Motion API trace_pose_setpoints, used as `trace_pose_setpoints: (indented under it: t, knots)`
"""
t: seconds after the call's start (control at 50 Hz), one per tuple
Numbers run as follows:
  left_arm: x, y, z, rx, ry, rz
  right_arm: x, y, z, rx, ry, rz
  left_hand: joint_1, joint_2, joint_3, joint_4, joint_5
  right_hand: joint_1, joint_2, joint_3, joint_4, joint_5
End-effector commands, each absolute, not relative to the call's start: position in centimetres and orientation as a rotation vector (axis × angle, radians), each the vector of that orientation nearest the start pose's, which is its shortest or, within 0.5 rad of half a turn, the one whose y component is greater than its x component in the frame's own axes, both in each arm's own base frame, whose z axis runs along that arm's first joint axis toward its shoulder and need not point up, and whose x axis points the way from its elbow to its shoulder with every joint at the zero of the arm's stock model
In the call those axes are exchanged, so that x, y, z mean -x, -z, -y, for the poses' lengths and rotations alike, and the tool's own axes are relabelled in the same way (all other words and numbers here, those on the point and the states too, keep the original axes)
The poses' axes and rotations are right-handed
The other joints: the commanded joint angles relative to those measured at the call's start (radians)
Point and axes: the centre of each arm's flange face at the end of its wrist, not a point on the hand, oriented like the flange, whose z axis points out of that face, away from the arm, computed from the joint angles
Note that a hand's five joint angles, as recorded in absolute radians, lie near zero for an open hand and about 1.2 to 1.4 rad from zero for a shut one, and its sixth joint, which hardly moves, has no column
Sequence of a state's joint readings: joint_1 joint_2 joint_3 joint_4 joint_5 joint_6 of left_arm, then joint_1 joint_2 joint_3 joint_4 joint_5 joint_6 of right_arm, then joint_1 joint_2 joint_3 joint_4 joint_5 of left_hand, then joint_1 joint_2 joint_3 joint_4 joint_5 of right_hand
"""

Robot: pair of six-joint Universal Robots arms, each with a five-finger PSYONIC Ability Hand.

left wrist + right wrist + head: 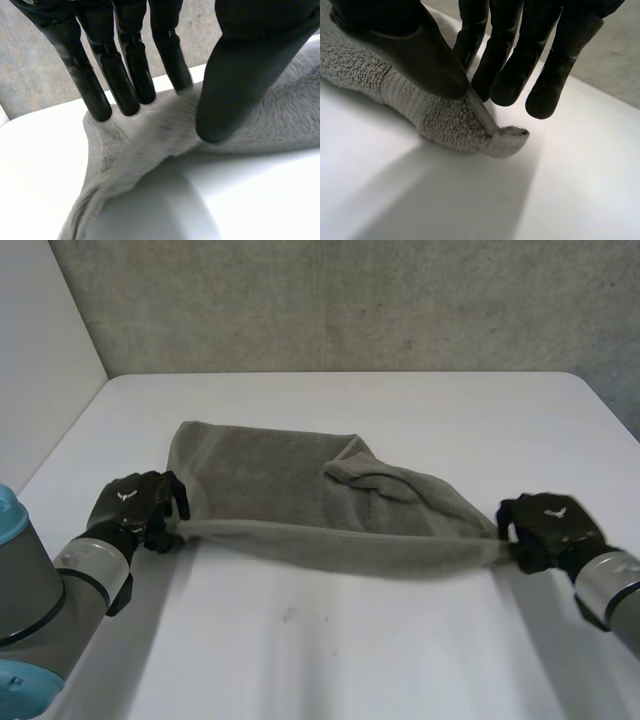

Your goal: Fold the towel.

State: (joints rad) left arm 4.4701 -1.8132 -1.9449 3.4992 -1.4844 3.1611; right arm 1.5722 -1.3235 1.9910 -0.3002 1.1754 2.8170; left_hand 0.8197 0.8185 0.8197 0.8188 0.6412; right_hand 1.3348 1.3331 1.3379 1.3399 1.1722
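— Where's the towel (270,475)?
— Spread across the white surface (350,640), its near edge lifted taut between my hands.
— And your hold?
— My left hand (135,508) pinches the near left corner between thumb and fingers. My right hand (550,530) pinches the near right corner likewise.
— Which step?
— Still spreading it flat before the first fold, I judge. Next, the near edge should be pulled out and laid flat on the table.

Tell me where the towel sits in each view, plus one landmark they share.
Head view: towel across the white table, near edge stretched between left hand and right hand.
Left wrist view: its corner pinched between that hand's fingers and thumb.
Right wrist view: its corner pinched under that hand's thumb.
Shared landmark: the white table.
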Motion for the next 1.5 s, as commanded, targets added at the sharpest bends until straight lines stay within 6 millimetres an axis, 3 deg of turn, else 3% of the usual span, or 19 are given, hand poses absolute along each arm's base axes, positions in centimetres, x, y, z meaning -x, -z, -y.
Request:
trace_pose_setpoints:
  t: [0.02,0.14,0.24,0.42,1.14,1.5]
  knots:
    - [20.7,-13.8,26.1,-0.441,1.935,-2.685,-14.0,-15.9,28.7,0.642,1.804,-2.365,-0.092,-0.091,-0.092,-0.092,-0.088,0.061,0.063,0.058,0.056,0.05]
    - [20.5,-12.3,26.8,-0.444,1.865,-2.713,-12.7,-15.9,29.1,0.613,1.773,-2.363,-0.087,-0.085,-0.087,-0.086,-0.083,0.061,0.063,0.058,0.056,0.05]
    - [20.5,-11.9,26.8,-0.525,1.835,-2.672,-12.8,-15.9,28.7,0.612,1.723,-2.357,-0.078,-0.077,-0.078,-0.077,-0.074,0.061,0.063,0.058,0.056,0.05]
    - [20.4,-11.9,26.4,-0.647,1.795,-2.602,-13.1,-15.7,28.1,0.617,1.687,-2.36,-0.063,-0.062,-0.063,-0.062,-0.059,0.061,0.063,0.058,0.056,0.05]
    - [20.2,-11.5,26.3,-0.711,1.748,-2.576,-13.2,-15.6,28.0,0.62,1.681,-2.36,-0.098,-0.097,-0.098,-0.097,-0.094,0.061,0.063,0.058,0.056,0.05]
    - [20.0,-11.4,25.8,-0.754,1.673,-2.589,-13.3,-15.6,27.9,0.624,1.679,-2.36,-0.227,-0.226,-0.227,-0.227,-0.224,0.061,0.063,0.058,0.056,0.05]
